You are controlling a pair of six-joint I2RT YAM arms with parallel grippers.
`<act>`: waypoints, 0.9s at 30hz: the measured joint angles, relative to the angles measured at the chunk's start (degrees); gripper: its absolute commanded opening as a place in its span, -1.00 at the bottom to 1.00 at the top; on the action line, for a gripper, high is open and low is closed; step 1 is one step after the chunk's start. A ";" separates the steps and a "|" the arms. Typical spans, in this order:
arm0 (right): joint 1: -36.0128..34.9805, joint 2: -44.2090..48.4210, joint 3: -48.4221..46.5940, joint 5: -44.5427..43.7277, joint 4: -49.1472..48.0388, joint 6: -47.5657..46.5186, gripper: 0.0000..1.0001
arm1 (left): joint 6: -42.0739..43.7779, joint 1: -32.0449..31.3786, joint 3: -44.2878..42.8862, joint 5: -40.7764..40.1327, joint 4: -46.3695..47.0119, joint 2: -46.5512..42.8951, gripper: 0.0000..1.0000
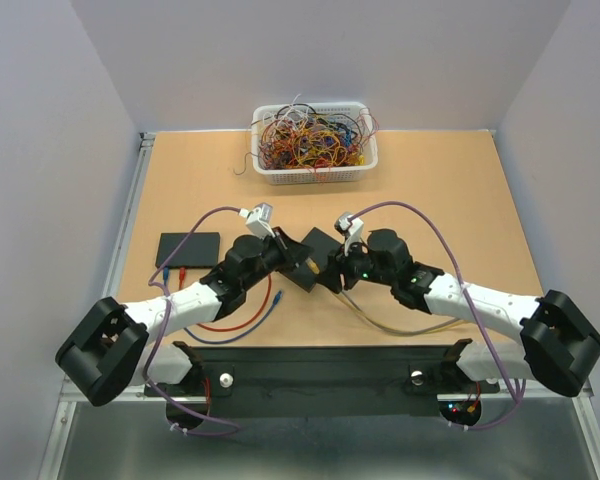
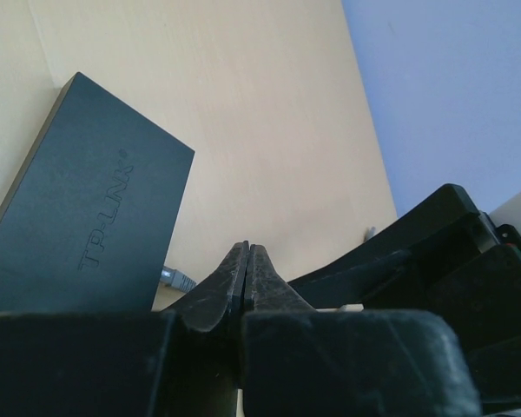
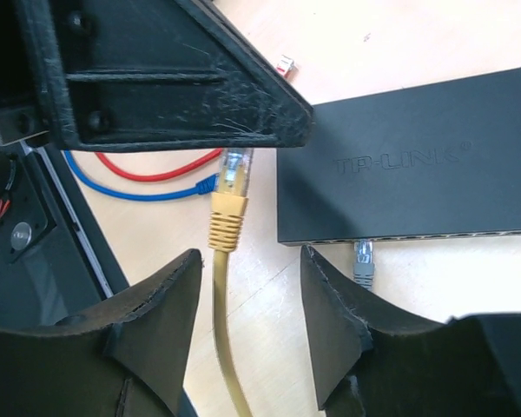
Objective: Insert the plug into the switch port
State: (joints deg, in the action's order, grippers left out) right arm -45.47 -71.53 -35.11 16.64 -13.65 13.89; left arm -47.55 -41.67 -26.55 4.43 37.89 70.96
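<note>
A yellow cable's plug [image 3: 228, 217] stands between the fingers of my right gripper [image 3: 250, 254], which is open and not touching it. The plug's clear tip runs behind a finger of my left gripper [image 3: 200, 95]. In the left wrist view the left gripper [image 2: 247, 248] is shut, its fingers pressed together with nothing showing between them. The black switch [image 3: 408, 174] lies just beyond, and its port row [image 3: 434, 234] along the near edge holds a grey plug [image 3: 363, 261]. From above, both grippers [image 1: 305, 268] [image 1: 332, 272] meet over this switch [image 1: 320, 243].
A second flat black box [image 1: 188, 248] lies at the left with a red cable [image 1: 235, 325] and a blue cable [image 1: 265, 310] looping from it. A white basket [image 1: 315, 175] full of wires stands at the back. The yellow cable [image 1: 400, 325] trails under the right arm.
</note>
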 measured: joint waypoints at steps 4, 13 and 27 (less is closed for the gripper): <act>0.00 -0.37 0.00 -0.35 -0.42 -0.13 -0.04 | -0.59 -0.02 0.68 -0.37 0.02 -1.20 -1.00; -0.28 -0.96 0.00 -0.33 -2.34 0.48 -0.10 | -1.03 -0.13 0.85 -1.09 0.00 -1.33 -1.00; -0.72 -1.79 0.00 -0.22 -5.75 1.97 -0.36 | -1.01 -0.28 1.46 -1.68 0.00 -1.33 -1.00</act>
State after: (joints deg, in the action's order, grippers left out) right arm -46.19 -73.32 -35.11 16.43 -19.40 15.86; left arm -48.56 -41.95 -25.08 2.74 37.89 69.63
